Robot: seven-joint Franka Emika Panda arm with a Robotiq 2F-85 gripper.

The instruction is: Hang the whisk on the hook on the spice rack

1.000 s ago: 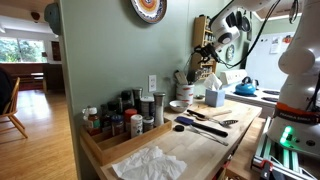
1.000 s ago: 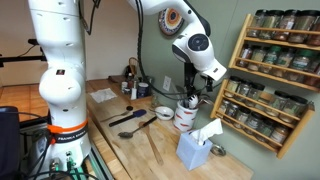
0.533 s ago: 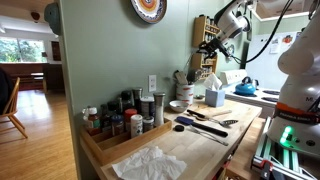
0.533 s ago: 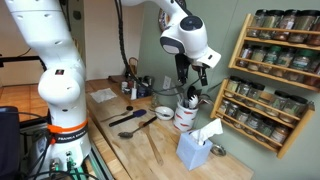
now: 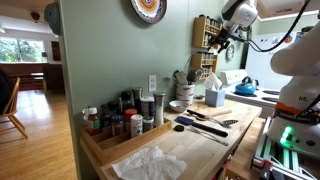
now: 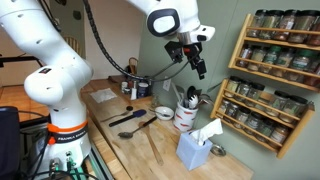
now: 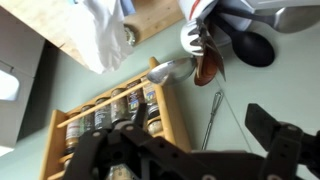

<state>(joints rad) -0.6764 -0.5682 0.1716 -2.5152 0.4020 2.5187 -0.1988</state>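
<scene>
In the wrist view, which stands upside down, the thin wire whisk point(image 7: 213, 118) lies against the pale green wall just beside the spice rack point(image 7: 120, 118). Its hook is too small to make out. My gripper point(image 7: 198, 125) is open and holds nothing, its dark fingers point(image 7: 268, 128) standing back from the whisk on either side of it. In both exterior views the gripper point(image 6: 196, 62) point(image 5: 223, 34) hangs high in the air, above the utensil crock point(image 6: 187, 114) and level with the upper tiers of the spice rack point(image 6: 272, 80) point(image 5: 205, 42).
A utensil crock point(image 5: 185, 92) with spoons, a small bowl point(image 6: 164, 113) and a tissue box point(image 6: 196, 148) stand on the counter. Spatulas point(image 6: 132, 118) lie on the counter. A long wooden tray of bottles point(image 5: 118, 128) and a crumpled cloth point(image 5: 148, 162) sit near the counter's end.
The gripper has risen a little, moved sideways and turned. It has stayed open.
</scene>
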